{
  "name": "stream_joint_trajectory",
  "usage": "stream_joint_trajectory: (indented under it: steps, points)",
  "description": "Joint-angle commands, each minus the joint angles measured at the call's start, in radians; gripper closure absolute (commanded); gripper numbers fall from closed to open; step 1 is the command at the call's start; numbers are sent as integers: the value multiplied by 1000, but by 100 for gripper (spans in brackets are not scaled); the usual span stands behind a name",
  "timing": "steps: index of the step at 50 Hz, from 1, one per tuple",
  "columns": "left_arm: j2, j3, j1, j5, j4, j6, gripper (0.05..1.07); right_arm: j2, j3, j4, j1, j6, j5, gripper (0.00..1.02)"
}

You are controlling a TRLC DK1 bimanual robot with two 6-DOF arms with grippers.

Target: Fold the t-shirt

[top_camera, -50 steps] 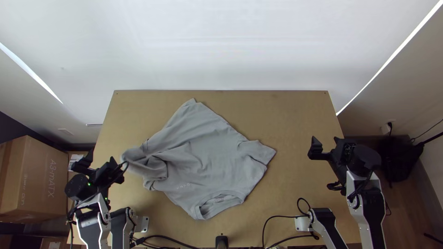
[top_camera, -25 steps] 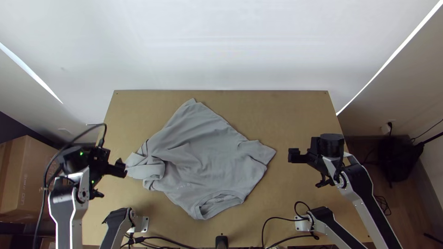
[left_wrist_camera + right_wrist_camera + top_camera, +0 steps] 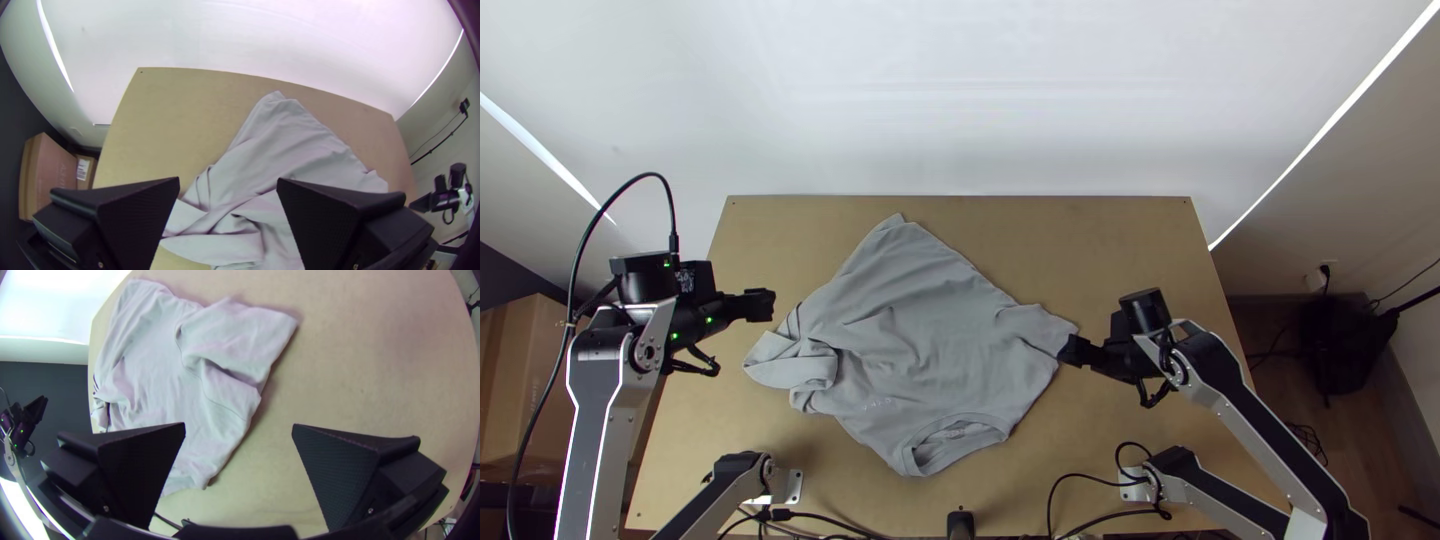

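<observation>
Gray crewneck T-shirt (image 3: 920,330) lies askew, mostly spread, ctr-left of wood tbl. (image 3: 1100,240); nearest = collar (image 3: 950,440), knit prob. lt., soft & limp, so pinch both plies at rib or seam or layers may slip. Next, bunched left sleeve (image 3: 798,370) wants smoothing 1st; R gripper (image 3: 239,424), agape & unloaded, is by right sleeve (image 3: 1040,326) (take at cuff), L gripper (image 3: 228,181), likewise parted & w/o cloth, far-left of bunch. Far hem corner (image 3: 898,226) = other likely hold, but will droop.
</observation>
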Motion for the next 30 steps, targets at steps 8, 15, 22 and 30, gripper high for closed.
stream_joint_trajectory:
  steps: [8, 15, 22, 30]
  points:
    - [95, 93, -6, 61, 26, -106, 10, 108, -36, -4, 57, 52, -53, 10]
    - [101, 98, -1, 124, 36, -154, 10, 199, -36, 11, 61, 44, -62, 21]
    - [101, 78, 31, 260, 39, -187, 10, 284, -39, 39, 69, 26, -71, 22]
    - [112, 73, 42, 262, 56, -181, 10, 338, -45, 108, 72, 24, -80, 43]
